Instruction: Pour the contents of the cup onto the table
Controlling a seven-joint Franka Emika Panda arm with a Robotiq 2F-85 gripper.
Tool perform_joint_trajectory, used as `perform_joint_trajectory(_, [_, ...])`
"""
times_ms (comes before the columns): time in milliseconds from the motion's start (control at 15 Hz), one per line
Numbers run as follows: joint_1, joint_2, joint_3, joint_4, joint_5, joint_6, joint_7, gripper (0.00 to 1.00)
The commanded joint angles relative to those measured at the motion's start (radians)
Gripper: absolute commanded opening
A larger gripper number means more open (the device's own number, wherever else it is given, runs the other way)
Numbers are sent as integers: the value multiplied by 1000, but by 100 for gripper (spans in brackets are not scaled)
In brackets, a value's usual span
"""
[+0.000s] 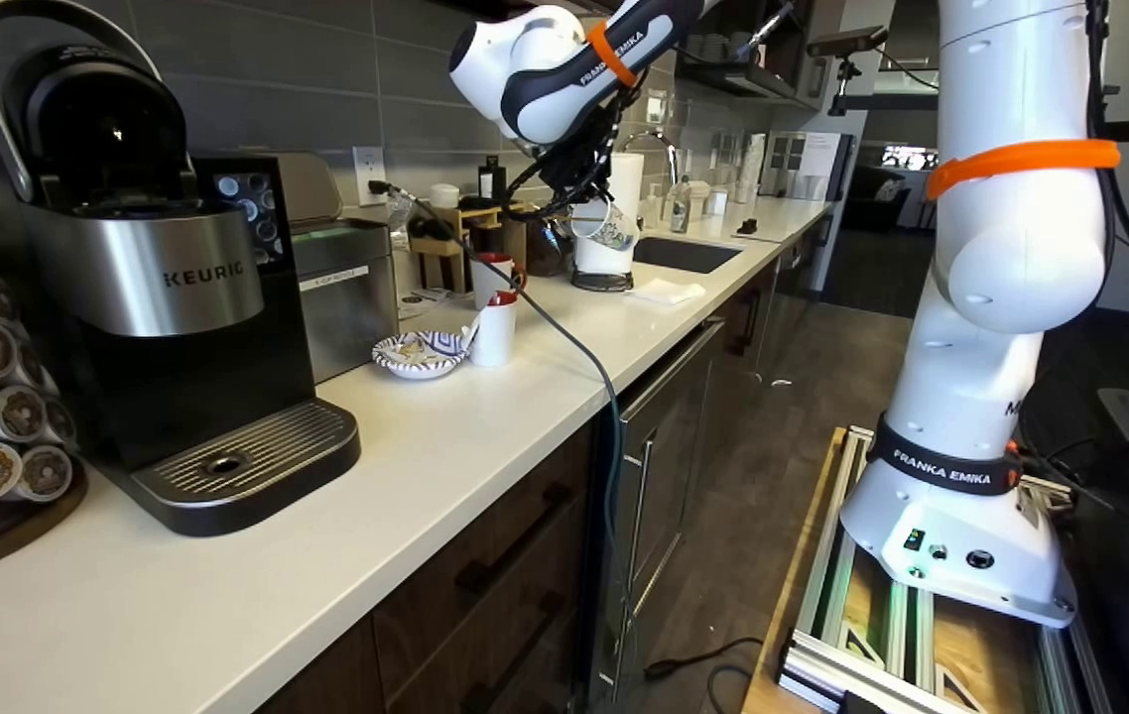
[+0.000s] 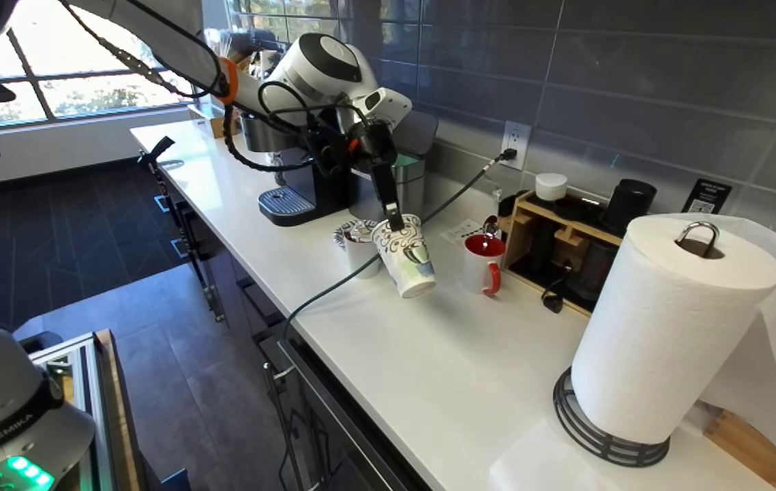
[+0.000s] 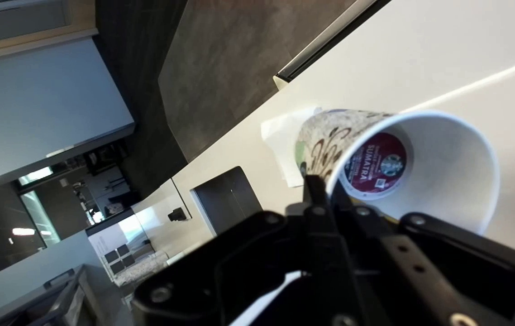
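Observation:
The cup (image 2: 407, 264) is white paper with a dark swirl pattern. My gripper (image 3: 325, 190) is shut on the cup's rim, with one finger inside and one outside the wall. The cup is tilted and held above the off-white countertop (image 2: 442, 372). In an exterior view, its mouth points up and toward the coffee machine. The cup also shows in an exterior view (image 1: 612, 228), below the gripper (image 1: 579, 198). In the wrist view, a coffee pod with a dark red Sumatra lid (image 3: 377, 163) lies inside the cup at its bottom.
A white mug (image 1: 493, 335), a red-lined mug (image 2: 483, 266) and a patterned bowl (image 1: 419, 371) stand near the cup. A dark cable (image 2: 337, 285) crosses the countertop. A paper-towel roll (image 2: 674, 327), a wooden stand (image 2: 521, 239) and a coffee machine (image 1: 178, 288) stand along it.

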Motion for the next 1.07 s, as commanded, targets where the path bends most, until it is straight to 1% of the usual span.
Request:
perform_joint_trajectory(0, [11,-2,-14,2,5,-1,-2,4])
perform_joint_trajectory(133, [11,-8,-15,2,6,-1,-2,4])
perform_joint_trajectory(200, [11,-10,-15,2,6,-1,-2,1])
perform_joint_trajectory(267, [12,37,-17,37,0,1,14,1])
perform_joint_trajectory(400, [27,127,-21,107,-53,-10,60,1])
perform_joint_trajectory(600, [53,242,-34,210,-123,-46,75,1])
perform_joint_trajectory(733, [79,316,-53,281,-177,-118,65,1])
perform_joint_trajectory(1000, [122,433,-82,401,-269,-311,28,1])
